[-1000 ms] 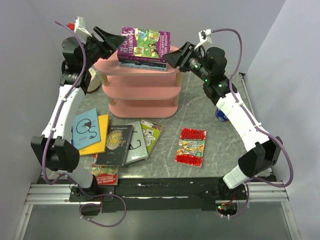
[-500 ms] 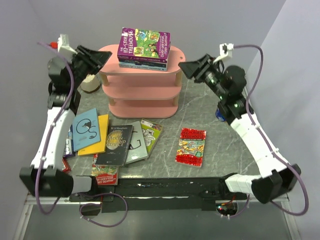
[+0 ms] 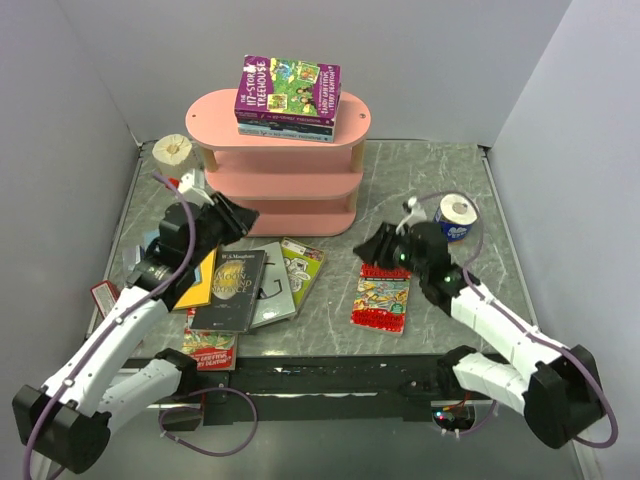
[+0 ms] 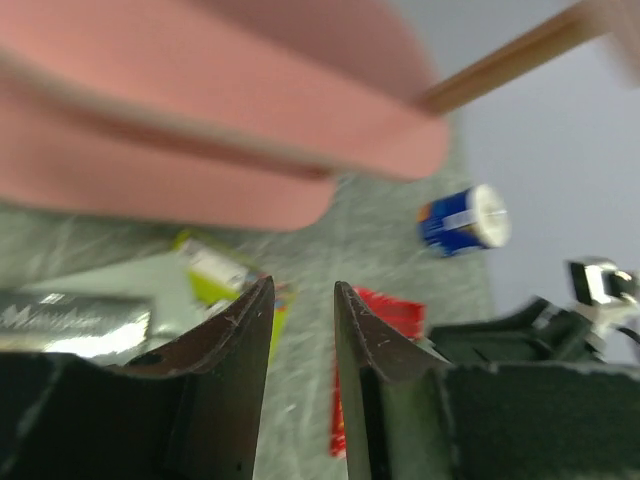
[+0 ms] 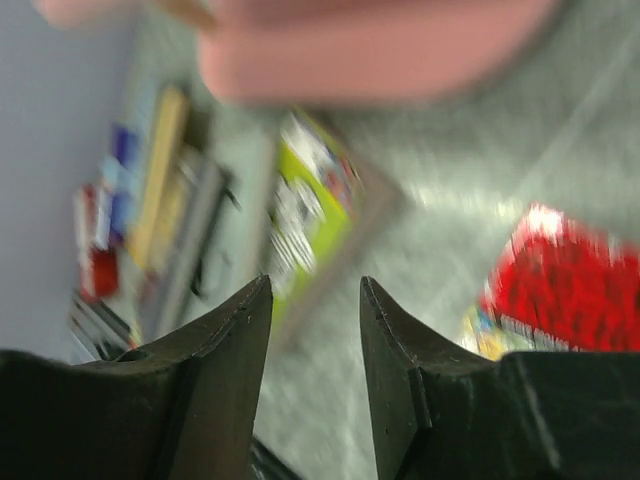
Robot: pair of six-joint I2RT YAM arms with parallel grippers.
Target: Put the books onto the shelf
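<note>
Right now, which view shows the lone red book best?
Top external: the red book lies flat, cover almost whole and sharp. Left wrist: a blurred red sliver. Right wrist: a blurred part at the right edge.

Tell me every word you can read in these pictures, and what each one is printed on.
"TREEHOUSE": cover of the purple book on top of the pink shelf; the line above it is not fully legible.
"TREEHOUSE": red book lying in front of the shelf, only just legible.
"Maugham": black book; its title is "The Moon and Sixpence".
Other covers and the blue-wrapped paper roll: too small or blurred to read.
</note>
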